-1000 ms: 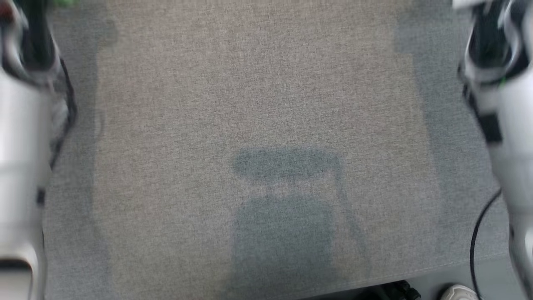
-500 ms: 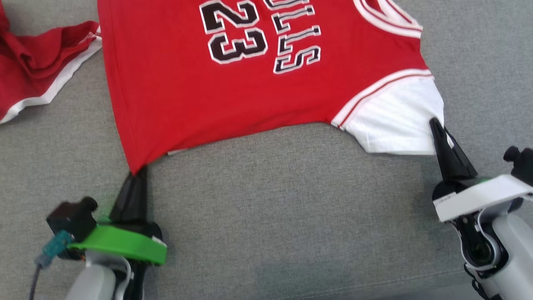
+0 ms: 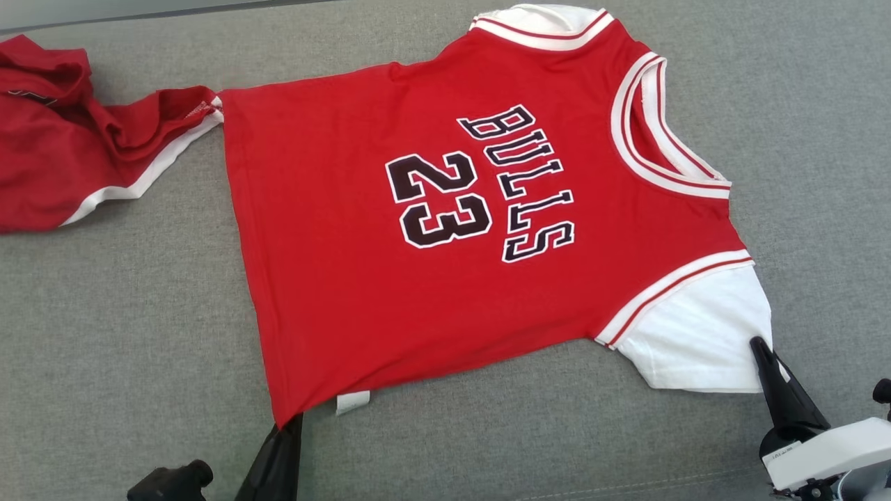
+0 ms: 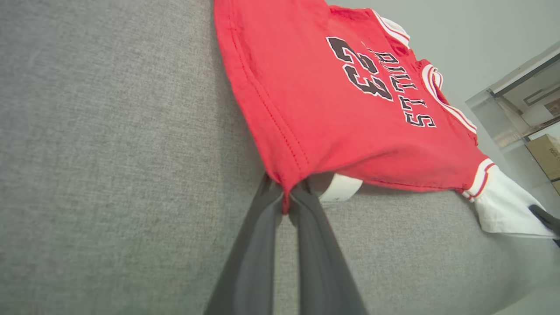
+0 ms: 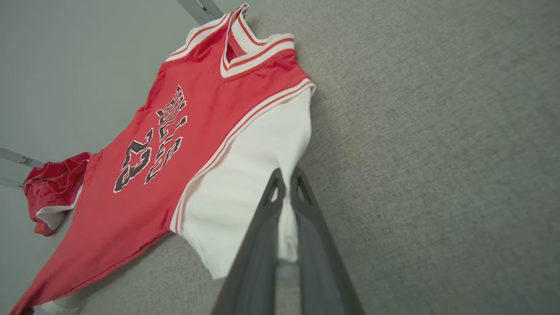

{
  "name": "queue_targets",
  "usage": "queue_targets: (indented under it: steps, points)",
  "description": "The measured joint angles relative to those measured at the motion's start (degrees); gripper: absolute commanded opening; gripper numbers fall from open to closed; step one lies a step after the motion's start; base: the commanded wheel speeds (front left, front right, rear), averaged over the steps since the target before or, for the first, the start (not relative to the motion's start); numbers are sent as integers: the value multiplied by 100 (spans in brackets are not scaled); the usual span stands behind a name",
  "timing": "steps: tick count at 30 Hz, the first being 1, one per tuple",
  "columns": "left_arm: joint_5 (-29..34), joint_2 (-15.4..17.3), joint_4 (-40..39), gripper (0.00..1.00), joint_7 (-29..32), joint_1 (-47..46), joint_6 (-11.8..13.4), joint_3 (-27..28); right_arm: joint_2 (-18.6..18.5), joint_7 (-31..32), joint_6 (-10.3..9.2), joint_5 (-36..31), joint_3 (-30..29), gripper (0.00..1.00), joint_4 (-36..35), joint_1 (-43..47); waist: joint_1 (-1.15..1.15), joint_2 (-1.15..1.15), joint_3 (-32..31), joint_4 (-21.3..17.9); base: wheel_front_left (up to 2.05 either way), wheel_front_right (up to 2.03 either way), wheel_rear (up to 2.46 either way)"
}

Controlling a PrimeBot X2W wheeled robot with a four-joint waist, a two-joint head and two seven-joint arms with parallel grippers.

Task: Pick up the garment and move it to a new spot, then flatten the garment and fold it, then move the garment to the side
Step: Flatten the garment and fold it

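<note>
Observed red garment spread print-side up on grey surface. Found left gripper pinched shut on its near red hem corner, with the corner raised slightly. Found right gripper pinched shut on its white sleeve edge. Noted second red cloth bunched at far left, just beside the garment's far hem corner.

Left gripper, 7 o'clock in head view: two long dark grey fingers, flat, tapering to narrow tips. Black knobbed block just beside it, toward 8 o'clock. Right gripper, 4 o'clock: same dark tapered fingers, triangular cut-outs near tips. White angular housing with small printed label; black knob above it.
</note>
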Motion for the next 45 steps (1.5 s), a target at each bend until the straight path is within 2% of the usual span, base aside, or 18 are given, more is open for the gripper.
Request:
queue_targets:
  steps: [5,9,11,15,23,27,34,35,36,37,41,45]
  points:
    - [-349,15,-519,0,444,125,104,45,-12,182,-1,199,-66,0,-215,-97,0,0,100,-30,0,0,0]
    - [-711,80,-923,0,940,-35,202,162,5,414,-1,335,-80,0,-416,-546,0,0,163,-49,0,0,0]
    - [-777,232,-1092,0,1209,-238,283,220,-7,554,-1,361,-107,0,-442,-800,0,0,196,-61,0,0,0]
    - [-1065,315,-1324,0,1704,-591,457,377,-62,779,-1,226,-113,0,-363,-1350,0,0,262,-77,0,0,0]
    - [-1209,412,-1205,0,2326,-1439,880,497,22,1100,-1,-98,22,0,332,-2543,0,0,459,-93,0,0,0]
    - [-1266,272,-953,0,2487,-1764,990,421,124,1090,-1,-221,108,0,798,-3146,0,0,606,-84,0,0,0]
    - [-1273,233,-456,0,2613,-2150,1082,414,212,1113,-1,-486,552,0,1627,-4037,1,0,841,-49,0,0,0]
    - [-1273,218,-382,21,2604,-2190,1123,454,215,1074,-1,-526,609,0,1726,-4121,0,0,861,-40,0,0,0]
    - [-1272,205,-315,43,2576,-2234,1133,470,210,1004,-1,-579,655,41,1803,-4192,1,0,875,-27,0,0,0]
    - [-1267,198,-254,100,2551,-2266,1160,498,204,909,-1,-641,690,100,1878,-4257,1,0,883,-11,0,0,0]
    - [-1217,219,-111,100,2396,-2273,1170,564,51,573,-1,-773,827,100,1972,-4306,1,0,850,30,0,0,0]
    - [-970,361,-185,100,2094,-1982,1131,578,-435,210,1,-1134,928,100,1763,-3953,0,0,725,49,0,0,0]
